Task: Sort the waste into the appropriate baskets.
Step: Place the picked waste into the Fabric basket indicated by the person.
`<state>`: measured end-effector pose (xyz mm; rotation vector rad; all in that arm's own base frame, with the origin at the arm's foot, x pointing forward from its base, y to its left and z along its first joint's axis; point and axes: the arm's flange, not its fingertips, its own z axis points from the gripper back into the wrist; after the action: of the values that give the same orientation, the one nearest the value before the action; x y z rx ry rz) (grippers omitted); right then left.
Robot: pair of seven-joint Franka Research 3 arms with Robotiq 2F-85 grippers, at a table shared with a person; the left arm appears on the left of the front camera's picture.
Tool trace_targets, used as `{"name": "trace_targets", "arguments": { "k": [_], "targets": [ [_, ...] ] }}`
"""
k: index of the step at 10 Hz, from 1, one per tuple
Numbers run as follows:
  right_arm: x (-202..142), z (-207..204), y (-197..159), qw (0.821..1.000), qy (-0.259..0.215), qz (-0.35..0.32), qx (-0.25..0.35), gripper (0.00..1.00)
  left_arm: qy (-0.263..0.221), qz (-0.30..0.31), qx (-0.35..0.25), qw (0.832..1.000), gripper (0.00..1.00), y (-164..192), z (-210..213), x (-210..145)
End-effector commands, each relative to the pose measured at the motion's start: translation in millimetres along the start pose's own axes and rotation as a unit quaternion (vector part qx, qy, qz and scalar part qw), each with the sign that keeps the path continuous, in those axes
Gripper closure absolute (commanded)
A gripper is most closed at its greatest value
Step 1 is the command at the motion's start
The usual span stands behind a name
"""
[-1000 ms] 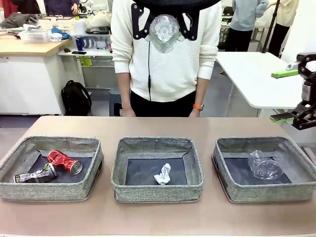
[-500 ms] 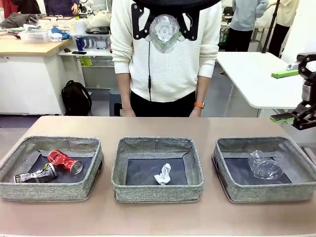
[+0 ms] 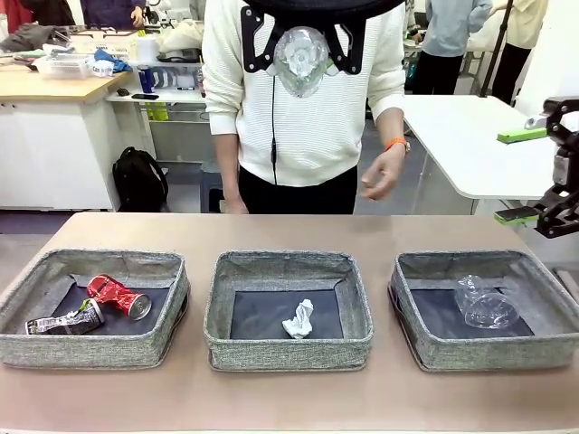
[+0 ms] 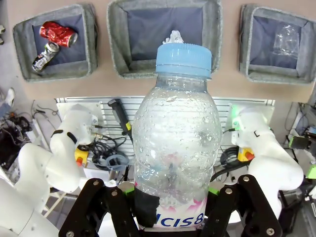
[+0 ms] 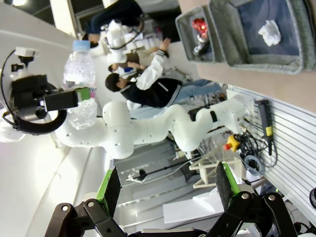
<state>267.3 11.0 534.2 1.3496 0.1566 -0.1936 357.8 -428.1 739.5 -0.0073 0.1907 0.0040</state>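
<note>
Bottle (image 4: pixel 176 143) with blue cap clamped in left end effector (image 4: pixel 173 202), high above baskets; right end effector (image 5: pixel 165 190) wide open, empty. Person's hand (image 3: pixel 380 174) just lifted; bottle drop into cup basket (image 3: pixel 543 348) pending.

Black soft backpack (image 3: pixel 139 178) stood on the floor, white rectangular side table (image 3: pixel 470 145) behind, light-brown flat surface (image 3: pixel 289 398), orange wristband (image 3: pixel 394 142).

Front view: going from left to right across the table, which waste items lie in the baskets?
Dark blue-silver can → crushed red can → crumpled white paper ball → clear plastic cup.
</note>
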Motion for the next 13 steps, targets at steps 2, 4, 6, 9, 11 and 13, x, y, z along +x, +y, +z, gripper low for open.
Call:
{"name": "trace_targets", "arguments": {
  "k": [2, 4, 6, 9, 11, 13],
  "targets": [
    [-1.1, 0.5, 4.4, 1.000, 0.001, -0.002, 0.008, 0.00, -0.003, 0.010, 0.009, 1.000, 1.00, 3.1, -1.0, -5.2],
    [-1.1, 0.5, 4.4, 1.000, 0.001, -0.002, 0.008, 0.00, -0.003, 0.010, 0.009, 1.000, 1.00, 3.1, -1.0, -5.2],
    [-1.1, 0.5, 4.4, 1.000, 0.001, -0.002, 0.008, 0.00, -0.003, 0.010, 0.009, 1.000, 1.00, 3.1, -1.0, -5.2],
    [-1.1, 0.5, 4.4, 1.000, 0.001, -0.002, 0.008, 0.00, -0.003, 0.010, 0.009, 1.000, 1.00, 3.1, -1.0, -5.2],
    [-1.1, 0.5, 4.4, 1.000, 0.001, -0.002, 0.008, 0.00, -0.003, 0.010, 0.009, 1.000, 1.00, 3.1, -1.0, -5.2],
    [0.0, 0.0, 0.0, 1.000, 0.000, 0.000, 0.000, 0.00, 0.000, 0.000, 0.000, 1.000, 1.00, 0.0, 0.0, 0.0]
  ]
}}
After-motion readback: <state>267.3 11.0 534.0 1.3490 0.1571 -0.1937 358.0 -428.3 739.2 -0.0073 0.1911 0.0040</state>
